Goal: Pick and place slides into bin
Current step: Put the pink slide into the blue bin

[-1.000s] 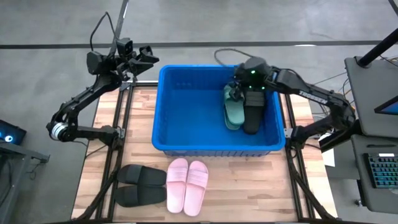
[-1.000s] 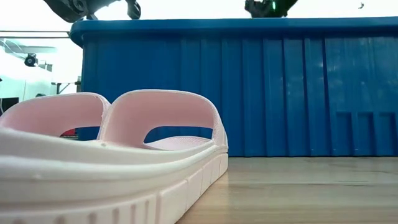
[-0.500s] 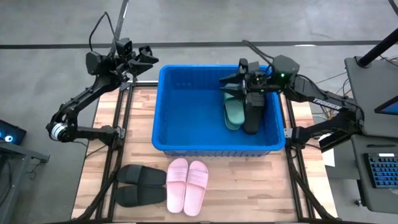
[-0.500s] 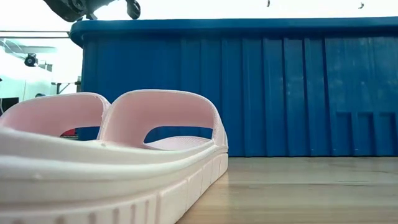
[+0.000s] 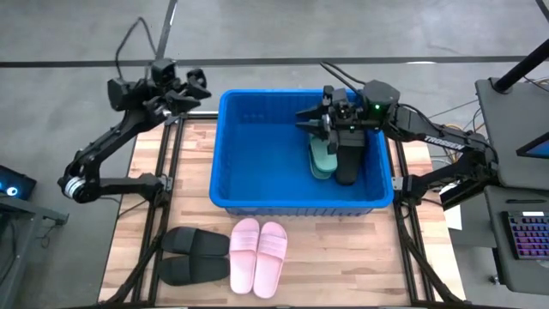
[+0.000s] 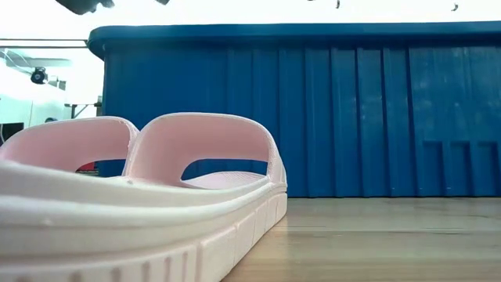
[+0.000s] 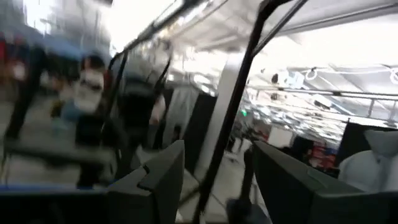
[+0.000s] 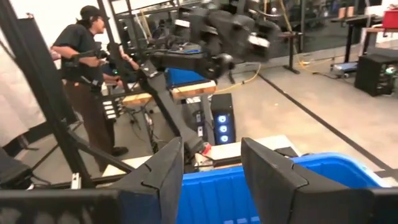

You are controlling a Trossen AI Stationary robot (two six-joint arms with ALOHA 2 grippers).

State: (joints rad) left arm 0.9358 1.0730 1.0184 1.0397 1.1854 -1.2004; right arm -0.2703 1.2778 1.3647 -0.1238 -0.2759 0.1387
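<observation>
The blue bin [image 5: 257, 154] stands on the table's far half. In its right part lie a green pair of slides [image 5: 320, 159] and a black slide [image 5: 348, 161], side by side on the bin's floor. A black pair [image 5: 193, 256] and a light pink pair [image 5: 257, 256] lie soles down on the table in front of the bin. My right gripper [image 5: 309, 120] hovers over the bin's far right part, pointing level toward the left, open and with nothing between its fingers [image 8: 161, 174]. My left gripper [image 5: 194, 86] hangs open past the table's far left corner.
The wooden table [image 5: 343, 249] shows bare wood right of the pink pair. In the low view the pink slide [image 6: 141, 196] fills the foreground before the bin's wall [image 6: 352, 117]. A person [image 8: 87, 81] stands in the room beyond the table.
My right gripper has risen from just above the slides in the bin and tipped from pointing down to pointing level toward the left; the slides lie still. My left gripper has drifted a little up and toward the table's left.
</observation>
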